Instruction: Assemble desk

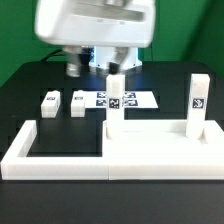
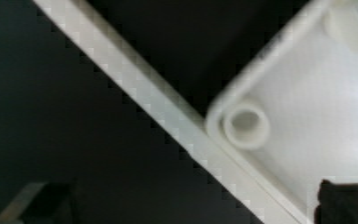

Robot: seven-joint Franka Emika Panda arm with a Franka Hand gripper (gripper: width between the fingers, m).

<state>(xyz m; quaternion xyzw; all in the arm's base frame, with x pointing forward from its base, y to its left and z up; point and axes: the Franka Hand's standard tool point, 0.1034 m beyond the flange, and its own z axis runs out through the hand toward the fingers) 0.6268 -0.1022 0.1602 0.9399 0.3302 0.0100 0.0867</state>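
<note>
Apparently mid-assembly: the end effector [image 1: 100, 66] hangs spread wide, holding nothing, over the desk panel [image 1: 150, 140].
Smooth white plastic with a raised rim, the panel sits inside the border frame [image 1: 22, 150] on the black tabletop [image 1: 20, 95]. First leg [image 1: 116, 100] and second leg [image 1: 198, 100], square and tagged, stand upright on it; loose legs [image 1: 50, 103] lie behind. Next, probably: fetch one for the round socket [image 2: 247, 123].

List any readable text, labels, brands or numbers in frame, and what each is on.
None: no words, brands or numbers in either view.
Only black-and-white tags, too blurred to decode: on the marker board, standing legs, lying legs.
</note>
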